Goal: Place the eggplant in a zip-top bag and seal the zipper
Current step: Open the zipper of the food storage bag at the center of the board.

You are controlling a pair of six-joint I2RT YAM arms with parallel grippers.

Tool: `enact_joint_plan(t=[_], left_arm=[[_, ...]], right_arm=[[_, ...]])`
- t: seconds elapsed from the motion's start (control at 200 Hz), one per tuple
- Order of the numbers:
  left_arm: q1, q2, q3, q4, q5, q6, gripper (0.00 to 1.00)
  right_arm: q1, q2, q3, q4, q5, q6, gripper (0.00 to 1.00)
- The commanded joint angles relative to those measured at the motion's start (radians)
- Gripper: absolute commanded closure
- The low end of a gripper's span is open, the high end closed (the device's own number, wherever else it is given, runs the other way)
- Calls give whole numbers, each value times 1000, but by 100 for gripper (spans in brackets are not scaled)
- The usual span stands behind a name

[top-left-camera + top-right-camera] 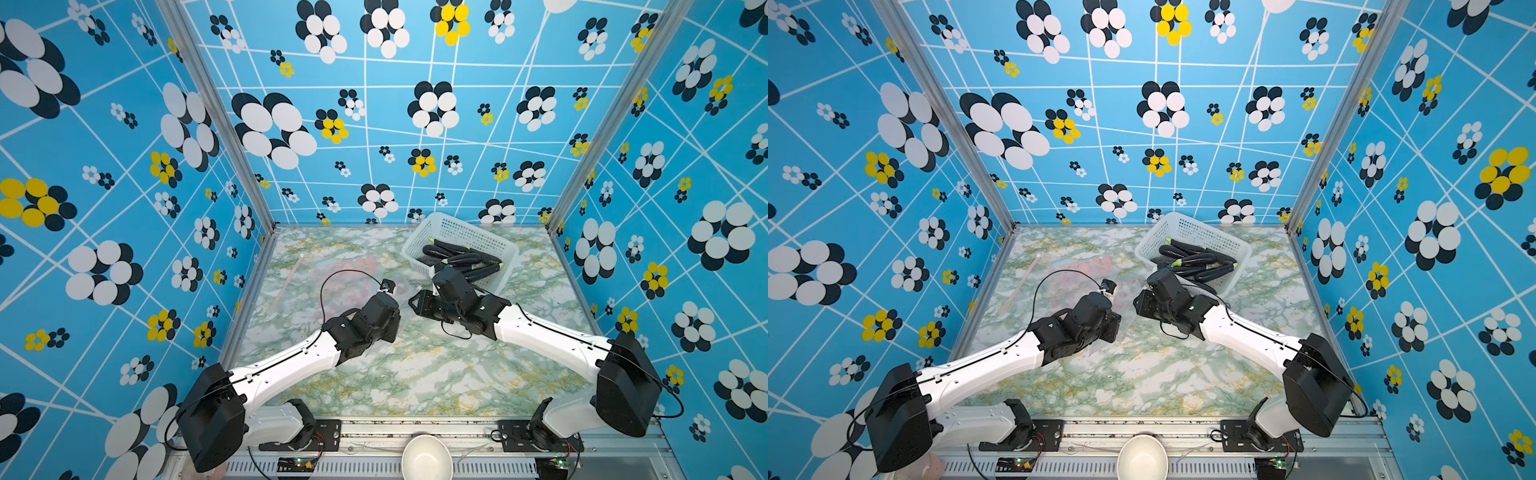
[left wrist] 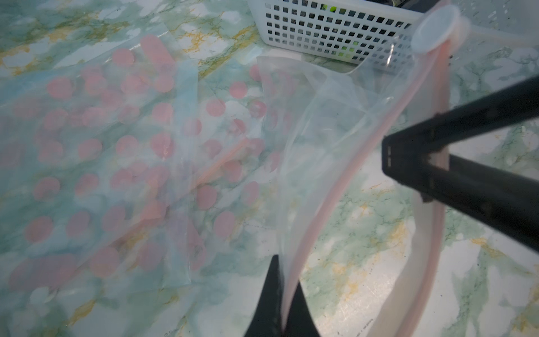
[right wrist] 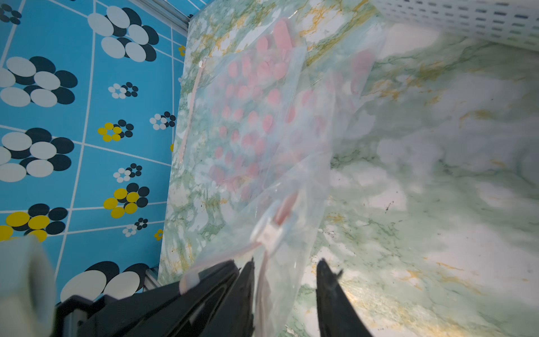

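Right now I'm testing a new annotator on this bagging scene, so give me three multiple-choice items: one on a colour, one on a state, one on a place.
1. What colour are the dots on the flat bags lying on the table?
A. green
B. pink
C. black

2. How do the left fingers stand?
A. wide open
B. shut on nothing
C. shut on the zipper edge of a lifted zip-top bag

3. Where are the eggplants?
A. in the white basket
B. loose on the marble
C. sealed in plastic

Key: B, the left wrist view shows pink spots on the flat bags. C, the left fingers pinch the pink zipper edge. A, both top views show the dark eggplants piled in the white basket.
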Motion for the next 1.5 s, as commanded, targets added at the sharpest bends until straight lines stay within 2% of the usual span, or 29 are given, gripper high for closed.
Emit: enact_joint_plan(t=[0.0,0.2,0.375,0.595,0.755,0.86,0.935,1.015,1.145,1.205,1.324,1.494], left_arm=[[-31,-10,46,-71,-14,-91,100],[-66,-31,129,-97,3,-112,100],[-75,-45,349,-260,-80,-21,100],[-93,-69,616,-498,-263,139,100],[-119,-71,781,-694,-462,226,100],[-140,-68,836,-804,-587,253,100],[-141,-67,841,-851,-625,264,100],[-141,-56,827,-878,-646,263,100],[-132,-18,711,-845,-624,256,100],[-100,-9,612,-771,-558,252,100],[22,-15,407,-584,-311,207,100],[74,-19,206,-390,-187,220,100]], right_arm=[[30,18,1,-14,41,31,64],[32,-45,42,-120,121,-24,65],[34,-135,165,-218,146,-145,70],[32,-59,380,-203,44,-239,83],[32,45,490,-97,-78,-228,87],[33,121,532,18,-164,-195,89],[36,195,609,37,-223,-173,89],[38,252,612,100,-265,-124,89],[38,303,538,140,-229,-105,90],[38,312,467,151,-195,-115,89],[35,314,331,199,-147,-112,86],[28,290,148,273,-139,-57,71]])
